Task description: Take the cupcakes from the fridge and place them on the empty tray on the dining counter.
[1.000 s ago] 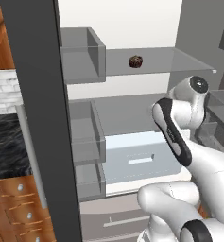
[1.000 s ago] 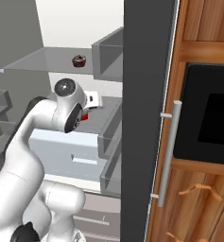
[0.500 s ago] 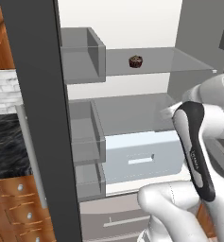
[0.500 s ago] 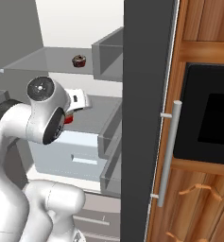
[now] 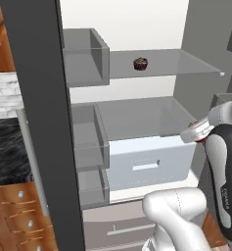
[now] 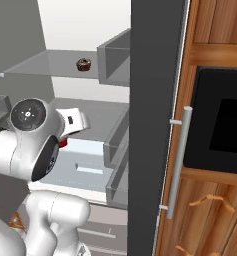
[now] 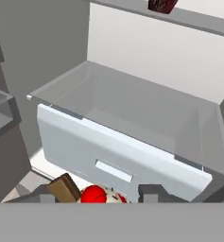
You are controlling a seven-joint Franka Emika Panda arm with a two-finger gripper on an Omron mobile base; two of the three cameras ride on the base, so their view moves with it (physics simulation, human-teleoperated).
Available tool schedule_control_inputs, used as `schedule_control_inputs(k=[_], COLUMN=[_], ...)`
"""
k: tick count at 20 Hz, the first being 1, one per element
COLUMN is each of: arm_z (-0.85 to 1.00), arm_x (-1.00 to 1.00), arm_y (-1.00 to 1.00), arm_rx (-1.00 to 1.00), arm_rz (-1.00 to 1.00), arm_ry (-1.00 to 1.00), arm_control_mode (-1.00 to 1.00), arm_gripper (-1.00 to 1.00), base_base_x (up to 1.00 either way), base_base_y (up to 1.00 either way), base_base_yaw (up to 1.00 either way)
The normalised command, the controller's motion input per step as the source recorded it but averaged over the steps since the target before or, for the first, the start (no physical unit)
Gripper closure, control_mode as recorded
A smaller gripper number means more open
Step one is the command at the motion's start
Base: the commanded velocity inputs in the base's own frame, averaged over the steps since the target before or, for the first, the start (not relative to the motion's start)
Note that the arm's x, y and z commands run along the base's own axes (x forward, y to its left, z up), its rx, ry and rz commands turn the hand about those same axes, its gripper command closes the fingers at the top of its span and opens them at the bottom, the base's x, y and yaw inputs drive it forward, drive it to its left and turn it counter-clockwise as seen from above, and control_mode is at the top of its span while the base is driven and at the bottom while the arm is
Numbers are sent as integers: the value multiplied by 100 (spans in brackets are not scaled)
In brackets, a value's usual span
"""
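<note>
The fridge [image 5: 39, 122] stands open, its dark door edge close in front of me in both base views. On its upper glass shelf sits the chocolate cupcake [image 5: 140, 63] [image 6: 83, 64] [image 7: 161, 4]. My gripper [image 7: 97, 194] is shut on the other cupcake [image 7: 94, 194], whose red top and pale frosting show between the finger tips. In the left base view the gripper [image 5: 199, 136] hangs at the right front of the fridge, level with the white drawer. A bit of the held cupcake's red [image 6: 63, 143] peeks out below the hand in the right base view. The tray and the dining counter are out of view.
A white crisper drawer [image 5: 147, 162] under a glass shelf fills the middle of the fridge. Grey door bins [image 5: 85, 54] line the left side. To the right are wooden cabinets with a black oven [image 6: 220, 120] and a long bar handle [image 6: 177, 160]. A black marble counter [image 5: 5, 147] sits left.
The arm has swung back out of the fridge with the red-topped cupcake, moving right in the left base view and left in the right base view. The chocolate cupcake stayed put.
</note>
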Motion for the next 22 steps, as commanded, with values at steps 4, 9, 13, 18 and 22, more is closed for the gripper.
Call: schedule_control_inputs(k=[4,9,13,18,22], arm_z=[0,0,0,0,0], arm_x=[0,0,0,0,0], arm_y=[0,0,0,0,0], arm_rx=[0,0,0,0,0], arm_rz=[0,0,0,0,0], arm_ry=[0,0,0,0,0], arm_control_mode=[100,100,100,100,100], arm_gripper=[100,100,100,100,100], base_base_x=[-18,-96,-84,-42,-47], base_base_y=[-4,0,0,0,0], base_base_yaw=[1,2,2,-9,-12])
